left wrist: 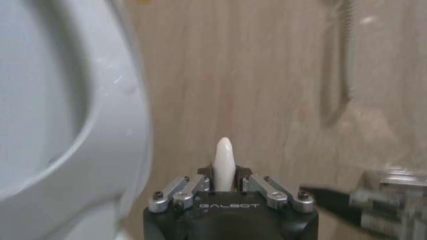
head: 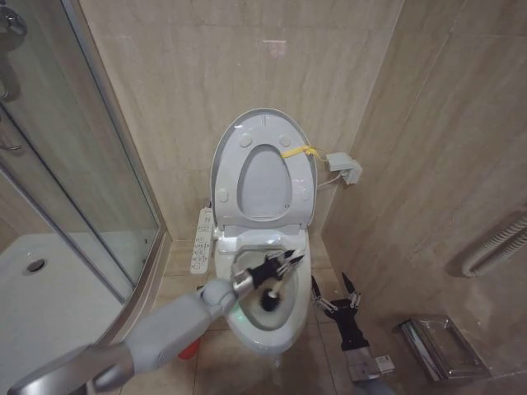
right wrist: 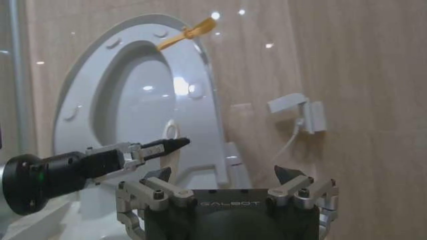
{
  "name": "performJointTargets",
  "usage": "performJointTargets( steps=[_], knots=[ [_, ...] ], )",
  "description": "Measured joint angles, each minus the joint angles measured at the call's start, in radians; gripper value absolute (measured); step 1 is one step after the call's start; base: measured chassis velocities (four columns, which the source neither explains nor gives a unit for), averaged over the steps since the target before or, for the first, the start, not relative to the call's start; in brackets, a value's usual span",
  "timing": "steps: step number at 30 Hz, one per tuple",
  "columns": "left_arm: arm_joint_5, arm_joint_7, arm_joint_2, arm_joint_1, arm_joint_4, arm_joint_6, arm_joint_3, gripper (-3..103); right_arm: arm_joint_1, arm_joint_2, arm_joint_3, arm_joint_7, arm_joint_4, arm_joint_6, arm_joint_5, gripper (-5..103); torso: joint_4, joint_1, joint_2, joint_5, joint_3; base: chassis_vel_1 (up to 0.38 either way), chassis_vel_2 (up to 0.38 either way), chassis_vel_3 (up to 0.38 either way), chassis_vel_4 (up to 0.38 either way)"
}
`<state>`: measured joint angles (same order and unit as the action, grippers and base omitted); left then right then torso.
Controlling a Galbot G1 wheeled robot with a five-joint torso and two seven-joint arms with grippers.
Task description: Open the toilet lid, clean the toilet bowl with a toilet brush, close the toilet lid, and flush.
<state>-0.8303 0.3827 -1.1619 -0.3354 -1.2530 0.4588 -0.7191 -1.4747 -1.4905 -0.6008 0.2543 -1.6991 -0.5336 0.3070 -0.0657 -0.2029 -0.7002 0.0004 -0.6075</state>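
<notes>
My right end effector [head: 336, 294] hangs nearest me, low beside the right flank of the toilet, its dark fingers spread apart and pinching nothing. My left end effector [head: 286, 262] reaches in from the left over the glossy white ceramic toilet bowl [head: 284, 329], fingers pressed together on the thin pale stick handle of the toilet brush [head: 270, 299]; the brush's dark head sits down inside the basin. In the left wrist view that handle [left wrist: 224, 157] stands up between my fingers as a rounded white tip.

Behind the bowl, the smooth white oval plastic toilet lid [head: 306, 181] stands upright against the beige tiled wall [head: 165, 99], with the white seat ring [head: 224, 185] raised against it and a short yellow strip [head: 298, 152] at the lid's right edge. A long white button panel [head: 201, 240] runs along the toilet's left side. A small white wall fitting [head: 343, 168] with a cable sits just right of the lid. Far left stands the glass shower enclosure [head: 74, 164].
</notes>
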Motion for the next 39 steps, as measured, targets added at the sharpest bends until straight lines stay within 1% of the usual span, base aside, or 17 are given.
performJointTargets(
  steps=[3,4,6,8,9,11,15,17,20,22,24,27,29,33,35,37,39],
  knots=[
    [0.003,0.000,0.013,-0.006,0.081,0.014,-0.052,22,0.002,-0.008,0.003,0.004,-0.002,0.006,0.000,100,0.0017,0.000,0.000,0.0000,0.000,-0.030,-0.035,-0.008,-0.008],
    [0.003,0.000,0.013,-0.006,0.081,0.014,-0.052,22,0.002,-0.008,0.003,0.004,-0.002,0.006,0.000,100,0.0017,0.000,0.000,0.0000,0.000,0.000,0.000,0.000,0.000],
    [0.003,-0.008,-0.002,0.003,0.103,0.015,-0.060,22,-0.003,-0.007,0.010,0.010,-0.008,0.005,-0.002,100,0.0034,0.000,0.000,0.0002,0.000,0.000,0.000,0.000,0.000],
    [0.002,-0.011,-0.020,0.013,0.098,0.011,-0.053,22,-0.006,-0.007,0.011,0.010,-0.012,0.004,-0.002,100,0.0029,0.000,0.000,0.0001,0.000,0.000,0.000,0.000,0.000],
    [-0.002,-0.015,-0.042,0.031,0.075,0.006,-0.037,22,-0.011,-0.006,0.011,0.009,-0.018,0.003,-0.002,100,0.0013,0.000,0.000,-0.0002,0.000,0.000,0.000,0.000,0.000],
    [0.004,-0.014,-0.054,0.039,0.068,0.008,-0.026,22,-0.016,-0.004,0.003,0.009,-0.026,-0.001,-0.002,100,-0.0001,0.000,0.000,0.0001,0.000,0.000,0.000,0.000,0.000],
    [0.033,-0.013,-0.035,0.002,0.113,0.015,-0.028,22,-0.019,-0.001,0.002,-0.001,-0.038,0.000,0.006,100,0.0006,0.000,0.000,0.0000,0.000,-0.028,-0.039,-0.010,-0.001],
    [0.053,-0.012,-0.023,-0.030,0.135,0.020,-0.006,22,-0.020,0.002,0.005,-0.015,-0.053,0.004,0.023,100,0.0032,0.000,0.000,0.0000,0.000,0.000,0.000,0.000,0.000],
    [0.047,-0.012,-0.032,-0.027,0.103,0.016,0.020,22,-0.025,0.002,0.003,-0.016,-0.060,0.004,0.027,100,0.0031,0.000,0.000,0.0001,0.000,0.000,0.000,0.000,0.000],
    [0.035,-0.012,-0.044,-0.014,0.080,0.014,0.029,22,-0.032,0.000,-0.001,-0.001,-0.060,-0.008,0.037,100,0.0004,0.000,0.000,-0.0004,0.000,0.000,0.000,0.000,0.000],
    [0.035,-0.008,-0.044,-0.010,0.082,0.014,0.030,22,-0.035,0.000,-0.001,0.004,-0.060,-0.013,0.040,100,0.0001,0.000,0.000,-0.0001,0.000,0.000,0.000,0.000,0.000],
    [0.053,-0.002,-0.032,-0.026,0.132,0.021,0.022,22,-0.038,0.001,0.001,0.009,-0.059,-0.016,0.041,100,0.0010,0.000,0.000,0.0000,0.000,-0.056,-0.018,-0.003,-0.023],
    [0.070,0.000,-0.030,-0.045,0.163,0.030,0.022,22,-0.035,0.001,0.007,0.004,-0.059,-0.016,0.032,100,0.0024,0.000,0.000,0.0002,0.000,-0.051,0.010,0.089,-0.026],
    [0.064,0.001,-0.051,-0.042,0.122,0.029,0.032,22,-0.032,-0.004,0.005,-0.009,-0.059,-0.016,0.025,100,0.0021,0.000,0.000,0.0000,0.000,-0.059,0.078,0.119,-0.043],
    [0.061,0.008,-0.057,-0.035,0.108,0.035,0.028,22,-0.029,-0.007,0.003,-0.015,-0.058,-0.015,0.025,100,0.0006,0.000,0.000,0.0000,0.000,-0.058,0.055,0.052,-0.081],
    [0.071,0.016,-0.056,-0.037,0.132,0.045,0.020,22,-0.025,-0.010,0.002,-0.023,-0.057,-0.012,0.024,100,0.0006,0.000,0.000,0.0000,0.000,-0.042,0.023,0.032,-0.080],
    [0.082,0.020,-0.051,-0.046,0.165,0.052,0.016,22,-0.020,-0.012,0.002,-0.027,-0.054,-0.003,0.016,100,0.0017,0.000,0.000,-0.0001,0.000,-0.021,0.008,-0.008,-0.040]
  ],
)
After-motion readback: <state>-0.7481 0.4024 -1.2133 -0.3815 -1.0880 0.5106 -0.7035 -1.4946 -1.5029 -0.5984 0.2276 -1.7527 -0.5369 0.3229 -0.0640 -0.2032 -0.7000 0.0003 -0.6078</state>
